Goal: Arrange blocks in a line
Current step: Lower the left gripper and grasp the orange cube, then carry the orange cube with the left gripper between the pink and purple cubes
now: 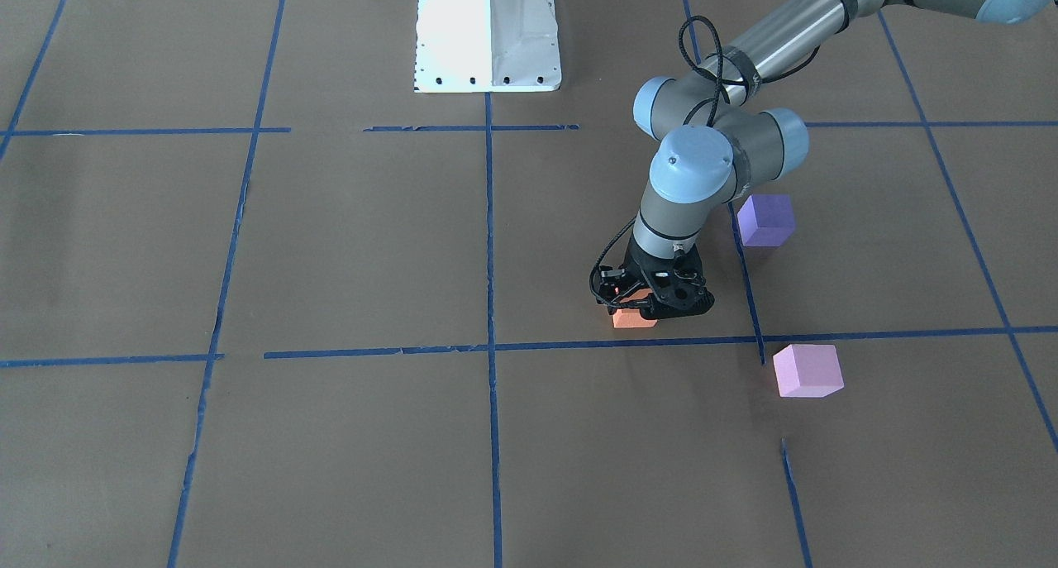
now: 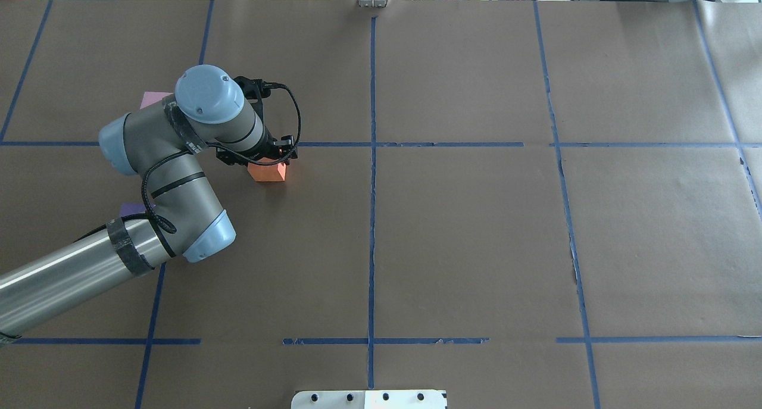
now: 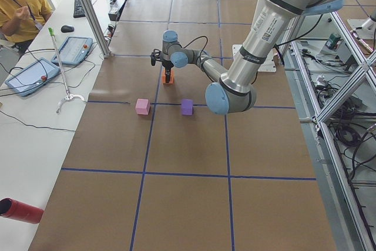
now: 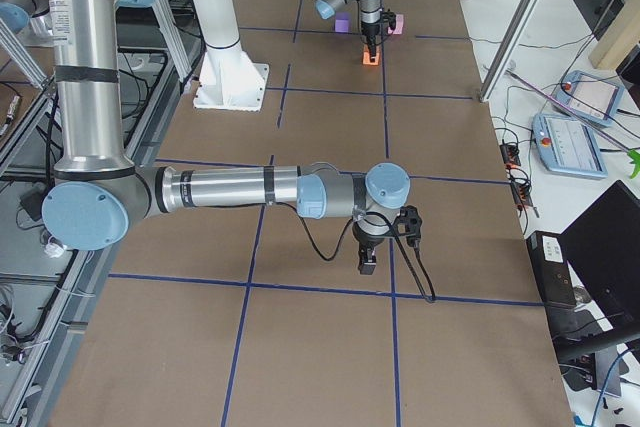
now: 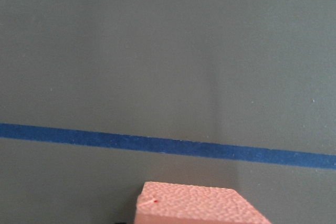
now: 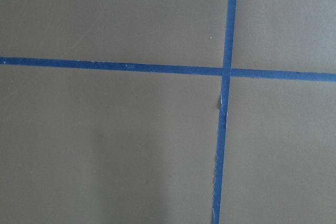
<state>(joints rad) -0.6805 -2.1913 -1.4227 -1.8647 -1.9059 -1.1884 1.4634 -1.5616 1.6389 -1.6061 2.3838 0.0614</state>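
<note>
The orange block point(image 1: 634, 318) looks like matte foam, so it's probably very light and a bit squishy, with enough grain not to slip. It's best taken across two opposite flat sides, low and centred, and not squeezed hard, or dents or a twist could be expected. It sits on the brown counter point(image 1: 347, 245), just on the robot's side of a blue tape line point(image 1: 380, 351), and the left gripper point(image 1: 643, 305) is planted straight down over it. In the front view the block's upper part is hidden behind the black fingers, so it seems to be straddled. In the left wrist view only its pebbly top edge is seen at the bottom of the frame. Whether the fingers are actually pressed in or just loose around it can't be told. The purple block point(image 1: 765, 219) and the pink block point(image 1: 807, 370) are left well apart from it, off toward the robot's left, so no line is formed yet. The right gripper point(image 4: 367, 265) is parked over bare counter far away, and its fingers can't be judged from that side view.
</note>
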